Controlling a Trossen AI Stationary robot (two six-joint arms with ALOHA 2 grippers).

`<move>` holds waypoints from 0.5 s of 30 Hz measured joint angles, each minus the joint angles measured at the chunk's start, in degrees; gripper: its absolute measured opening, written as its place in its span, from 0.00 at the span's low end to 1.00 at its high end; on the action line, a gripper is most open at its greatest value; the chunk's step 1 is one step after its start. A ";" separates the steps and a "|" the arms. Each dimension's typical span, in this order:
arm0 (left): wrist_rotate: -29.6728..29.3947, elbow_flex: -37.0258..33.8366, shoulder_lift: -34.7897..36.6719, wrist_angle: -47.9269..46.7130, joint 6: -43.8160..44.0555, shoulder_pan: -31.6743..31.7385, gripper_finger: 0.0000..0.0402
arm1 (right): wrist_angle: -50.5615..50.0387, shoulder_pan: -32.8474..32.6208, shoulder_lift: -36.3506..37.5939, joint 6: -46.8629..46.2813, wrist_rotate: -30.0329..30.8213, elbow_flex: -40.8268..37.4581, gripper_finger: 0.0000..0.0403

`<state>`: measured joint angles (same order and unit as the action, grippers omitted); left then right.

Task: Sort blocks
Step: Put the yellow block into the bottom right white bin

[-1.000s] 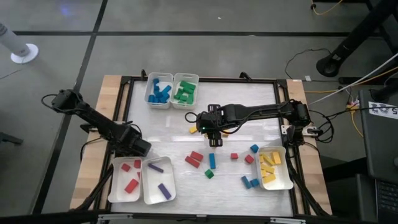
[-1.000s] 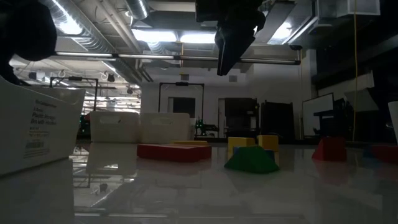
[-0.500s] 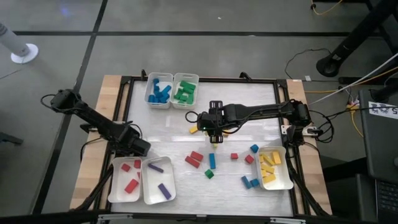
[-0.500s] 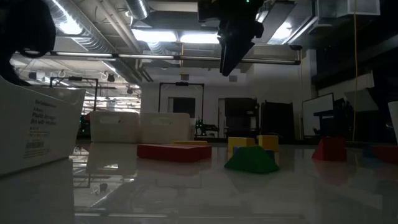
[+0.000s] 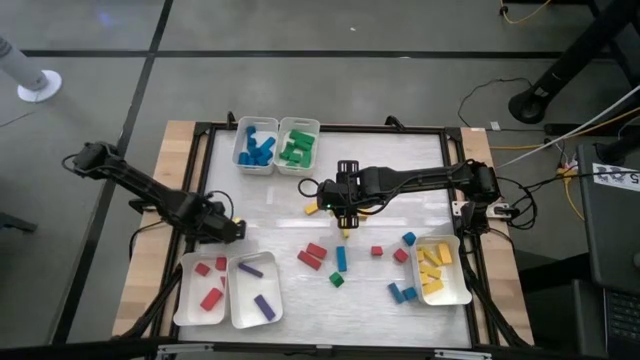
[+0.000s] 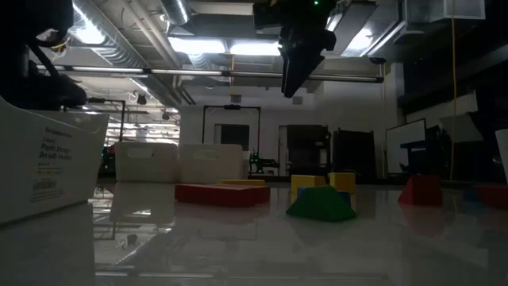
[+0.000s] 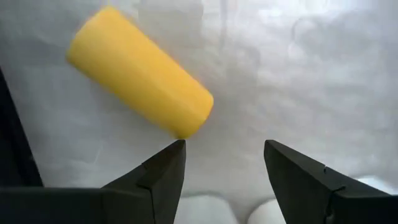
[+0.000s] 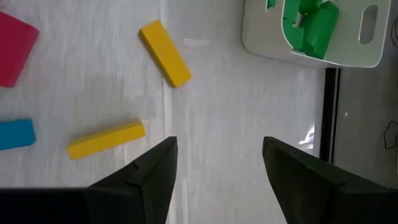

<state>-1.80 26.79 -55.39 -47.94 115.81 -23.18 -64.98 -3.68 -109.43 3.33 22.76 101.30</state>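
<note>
Grippers both gape empty: right gripper (image 5: 345,222) above loose blocks (image 5: 341,258), left gripper (image 5: 232,226) beside white trays (image 5: 231,298)

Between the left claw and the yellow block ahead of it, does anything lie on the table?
No. In the left wrist view the open left claw has only bare white table between it and the yellow block, which lies free just beyond one fingertip.

Left end effector (image 5: 232,226) open, right end effector (image 5: 345,228) open, left low, right raised
</note>
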 joint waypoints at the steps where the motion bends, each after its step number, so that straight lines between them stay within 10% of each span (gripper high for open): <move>1: -0.83 0.02 0.24 -0.75 0.77 0.02 0.52 | 0.01 -0.03 0.02 0.00 0.02 0.00 0.58; 15: -8.57 -0.15 0.17 -5.63 6.76 0.38 0.52 | -0.97 -0.05 0.07 -0.04 -0.26 0.00 0.58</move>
<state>-10.37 26.63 -55.22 -53.57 122.57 -22.80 -65.95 -3.73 -109.36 3.29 22.50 101.30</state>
